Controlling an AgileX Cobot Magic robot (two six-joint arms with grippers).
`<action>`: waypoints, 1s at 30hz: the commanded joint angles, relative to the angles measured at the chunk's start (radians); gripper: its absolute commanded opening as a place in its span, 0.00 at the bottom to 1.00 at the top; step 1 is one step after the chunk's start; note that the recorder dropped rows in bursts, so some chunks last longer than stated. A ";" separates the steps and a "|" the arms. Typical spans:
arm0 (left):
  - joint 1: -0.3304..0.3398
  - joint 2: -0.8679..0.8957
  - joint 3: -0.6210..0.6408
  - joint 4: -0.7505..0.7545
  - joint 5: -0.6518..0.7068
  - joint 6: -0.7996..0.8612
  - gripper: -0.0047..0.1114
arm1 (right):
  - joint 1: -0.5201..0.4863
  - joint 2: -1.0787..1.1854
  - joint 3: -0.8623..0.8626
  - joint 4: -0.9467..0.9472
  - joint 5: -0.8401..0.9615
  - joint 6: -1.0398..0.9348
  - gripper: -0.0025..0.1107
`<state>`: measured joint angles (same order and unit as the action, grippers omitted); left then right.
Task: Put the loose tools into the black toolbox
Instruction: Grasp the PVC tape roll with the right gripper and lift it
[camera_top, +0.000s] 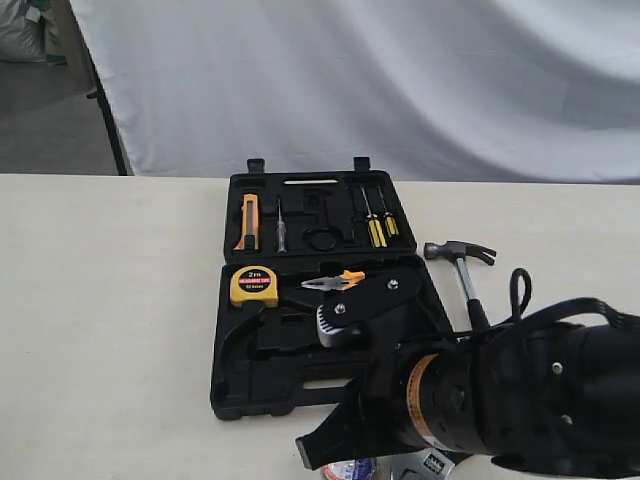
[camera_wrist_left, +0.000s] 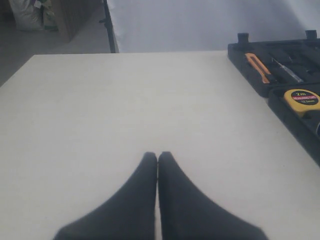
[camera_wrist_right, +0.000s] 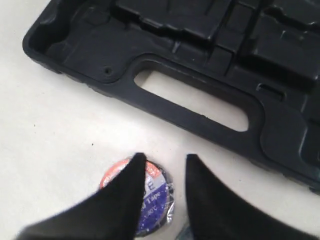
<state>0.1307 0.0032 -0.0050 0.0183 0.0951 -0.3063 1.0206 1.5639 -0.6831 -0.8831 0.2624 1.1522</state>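
Observation:
The black toolbox (camera_top: 300, 385) lies open in the middle of the table, its slot handle (camera_wrist_right: 200, 120) facing me. The blue-red-white tape roll (camera_wrist_right: 159, 196) lies flat on the table just in front of that handle, also at the bottom edge of the exterior view (camera_top: 350, 470). My right gripper (camera_wrist_right: 162, 160) is open just above the roll, one finger over its top and the other beside its edge. The claw hammer (camera_top: 462, 262) lies right of the box. A silvery bit (camera_top: 432, 463) under my right arm may be the wrench. My left gripper (camera_wrist_left: 158, 156) is shut and empty over bare table.
In the box sit a yellow tape measure (camera_top: 254, 285), orange-handled pliers (camera_top: 335, 282), an orange knife (camera_top: 248, 222) and screwdrivers (camera_top: 377, 225). My right arm (camera_top: 500, 395) covers the box's near right corner. A white sheet hangs behind the table.

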 joint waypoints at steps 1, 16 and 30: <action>0.025 -0.003 -0.003 0.004 -0.007 -0.005 0.05 | 0.031 0.002 -0.003 -0.002 0.000 0.009 0.56; 0.025 -0.003 -0.003 0.004 -0.007 -0.005 0.05 | 0.038 0.191 -0.071 0.011 0.078 0.013 0.62; 0.025 -0.003 -0.003 0.004 -0.007 -0.005 0.05 | 0.040 0.250 -0.073 0.047 -0.079 0.013 0.62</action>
<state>0.1307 0.0032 -0.0050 0.0183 0.0951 -0.3063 1.0608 1.8101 -0.7593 -0.8354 0.1903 1.1658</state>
